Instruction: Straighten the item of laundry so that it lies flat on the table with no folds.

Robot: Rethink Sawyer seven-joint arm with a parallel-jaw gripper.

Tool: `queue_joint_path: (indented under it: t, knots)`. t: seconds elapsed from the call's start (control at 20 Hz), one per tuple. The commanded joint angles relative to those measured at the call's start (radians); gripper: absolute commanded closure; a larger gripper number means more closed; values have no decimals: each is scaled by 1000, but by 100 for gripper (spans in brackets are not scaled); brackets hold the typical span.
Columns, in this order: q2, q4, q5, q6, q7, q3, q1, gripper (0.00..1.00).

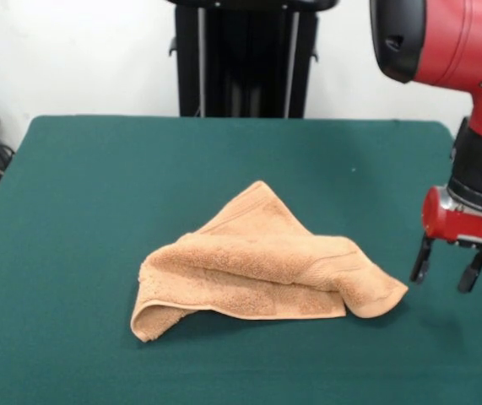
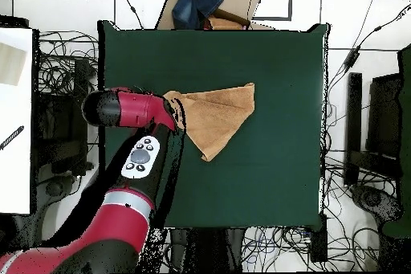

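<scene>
One towel [image 1: 262,266] lies folded, seemingly doubled over; tool [image 1: 448,274] beside it, fingers apart.

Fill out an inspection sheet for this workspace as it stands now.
Surface: dark green table, bare apart from the towel.
Job's things: peach-orange towel lies folded over itself in a rough triangle, layers stacked, one corner pointing toward the pedestal; not flat.
Clutter: nothing seen on the table.
Grippers: gripper hangs open just off the towel's corner on the picture's right in the front view, apart from the cloth, holding nothing.
Cables: tangles of cables on the floor around the table, none on its top.
Surroundings: black pedestal at the far edge; cardboard box with blue cloth beyond the opposite edge; white wall behind.
</scene>
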Motion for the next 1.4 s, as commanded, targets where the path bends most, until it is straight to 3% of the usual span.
queue_joint_path:
  t: [0.05, 1.4]
  knots:
    - [36, 55, 22, 82, 247, 49, -10, 0]
    - [42, 60, 11, 70, 216, 70, -40, 0]
